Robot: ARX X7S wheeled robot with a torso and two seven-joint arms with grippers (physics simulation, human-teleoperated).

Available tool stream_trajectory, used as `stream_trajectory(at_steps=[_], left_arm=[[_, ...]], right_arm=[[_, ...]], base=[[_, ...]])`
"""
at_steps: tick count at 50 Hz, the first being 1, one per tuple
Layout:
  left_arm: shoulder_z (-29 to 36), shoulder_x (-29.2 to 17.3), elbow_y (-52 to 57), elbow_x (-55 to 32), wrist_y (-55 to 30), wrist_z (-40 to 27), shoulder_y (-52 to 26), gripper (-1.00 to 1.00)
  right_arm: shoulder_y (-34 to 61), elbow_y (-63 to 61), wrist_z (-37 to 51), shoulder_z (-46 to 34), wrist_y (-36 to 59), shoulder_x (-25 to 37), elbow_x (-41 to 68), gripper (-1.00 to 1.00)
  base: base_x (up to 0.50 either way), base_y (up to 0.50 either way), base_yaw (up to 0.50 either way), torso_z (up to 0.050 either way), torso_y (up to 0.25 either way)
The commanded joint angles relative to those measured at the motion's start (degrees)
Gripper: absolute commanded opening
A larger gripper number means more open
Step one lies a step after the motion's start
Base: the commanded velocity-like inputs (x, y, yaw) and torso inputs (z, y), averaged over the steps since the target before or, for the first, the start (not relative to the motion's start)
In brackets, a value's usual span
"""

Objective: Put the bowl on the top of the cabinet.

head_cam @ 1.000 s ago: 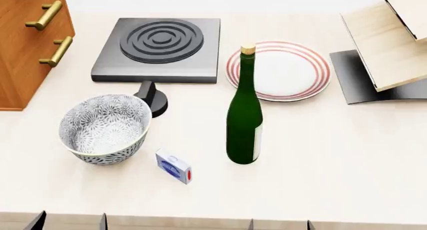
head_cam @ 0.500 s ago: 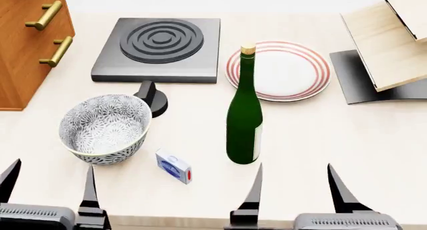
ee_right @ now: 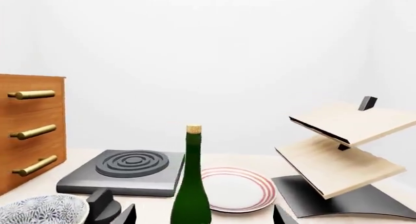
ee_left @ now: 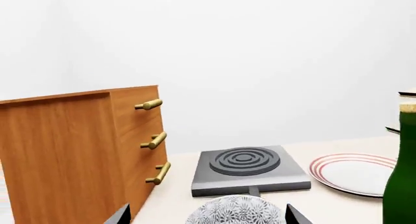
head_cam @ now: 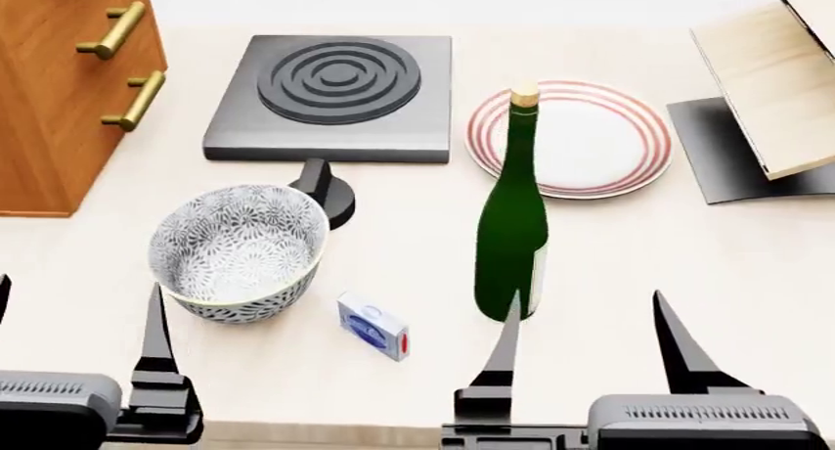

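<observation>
The bowl (head_cam: 241, 249), deep and white with a grey floral pattern, stands upright on the pale counter at front left. It also shows in the left wrist view (ee_left: 237, 212) and the right wrist view (ee_right: 42, 212). The orange-brown cabinet (head_cam: 53, 98) with brass handles stands at far left, and its top is out of the head view. It also shows in the left wrist view (ee_left: 65, 151). My left gripper (head_cam: 78, 303) is open and empty, just in front of the bowl and slightly left of it. My right gripper (head_cam: 588, 313) is open and empty, in front of the green bottle.
A green bottle (head_cam: 511, 225) stands upright mid-counter, right of the bowl. A small blue-and-white box (head_cam: 374, 326) lies between them. A black knob (head_cam: 327, 186) sits behind the bowl, by a grey hotplate (head_cam: 332, 88). A red-ringed plate (head_cam: 588, 142) and a pale wooden rack (head_cam: 769, 78) are at right.
Both open grippers have come up from the counter's front edge and moved forward toward the bowl and bottle. The head view has shifted slightly. No object has moved.
</observation>
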Motion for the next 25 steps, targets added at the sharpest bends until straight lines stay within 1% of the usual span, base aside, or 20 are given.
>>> stream_trajectory(at_steps=[1,5,13,17,25], left_arm=[[0.16,-0.74,1.29,-0.89,-0.89,-1.07,-0.31,1.00],[0.25,-1.02,1.51,-1.20,-1.01,-1.35,-0.33,1.00],[0.70,-1.42,1.90,-1.55,-1.43,-1.98,-0.54,1.00],[0.82,-1.66,2.03,-1.88,-1.34,-2.15,-0.49,1.00],[0.99,-2.12,2.34,-2.33,-1.34,-2.64,-0.37,1.00]], right_arm=[[0.25,-0.33,0.57,-0.46,0.47,0.55,0.83,1.00],[0.25,-0.05,0.93,-0.54,0.16,0.57,0.99,1.00],[0.58,-0.14,1.21,-0.57,0.36,1.07,1.55,1.00],[0.76,-0.05,1.28,-0.86,0.42,1.29,1.72,1.00],[0.72,-0.01,1.79,-1.55,0.17,1.58,1.59,1.00]], base=[[0.00,0.50,0.00,0.000,0.000],[0.00,0.37,0.00,0.000,0.000],[0.00,0.03,0.00,0.000,0.000],[0.00,0.16,0.00,0.000,0.000],[0.00,0.47,0.00,0.000,0.000]])
